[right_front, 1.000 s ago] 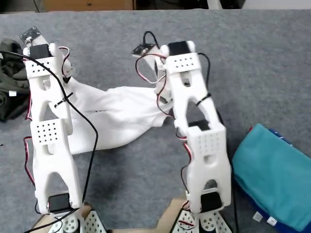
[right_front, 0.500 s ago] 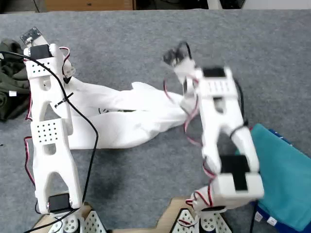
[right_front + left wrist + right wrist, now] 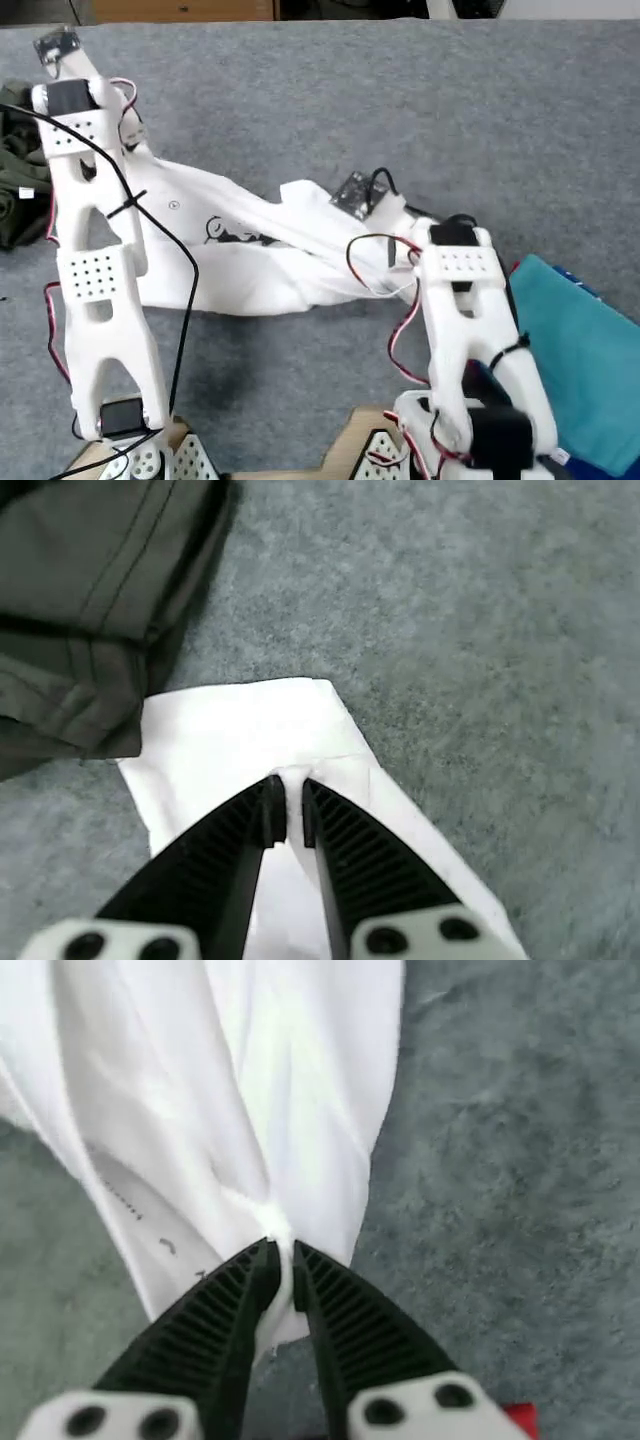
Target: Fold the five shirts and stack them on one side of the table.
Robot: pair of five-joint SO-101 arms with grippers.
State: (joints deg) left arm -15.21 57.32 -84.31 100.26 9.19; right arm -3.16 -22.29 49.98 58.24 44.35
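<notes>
A white shirt (image 3: pixel 250 250) with a small dark print lies stretched across the grey table between the two arms. My left gripper (image 3: pixel 286 805) is shut on the white shirt's (image 3: pixel 240 730) corner, close to the dark clothes at the table's left. My right gripper (image 3: pixel 280 1260) is shut on a bunched fold of the white shirt (image 3: pixel 250 1080), near the table's middle right. In the high view the left gripper (image 3: pixel 125 140) is largely hidden under its arm, and the right gripper (image 3: pixel 385 235) sits under its wrist camera.
A heap of dark olive clothes (image 3: pixel 20 170) lies at the left edge, also seen as dark olive clothes (image 3: pixel 90 590) from the left wrist. A folded teal shirt (image 3: pixel 570 360) rests on a blue one at the right. Bare grey table (image 3: pixel 450 110) stretches behind.
The right arm swung right and toward the front, pulling the white shirt out sideways. The left arm rose with its corner. The shirt went from bunched to stretched.
</notes>
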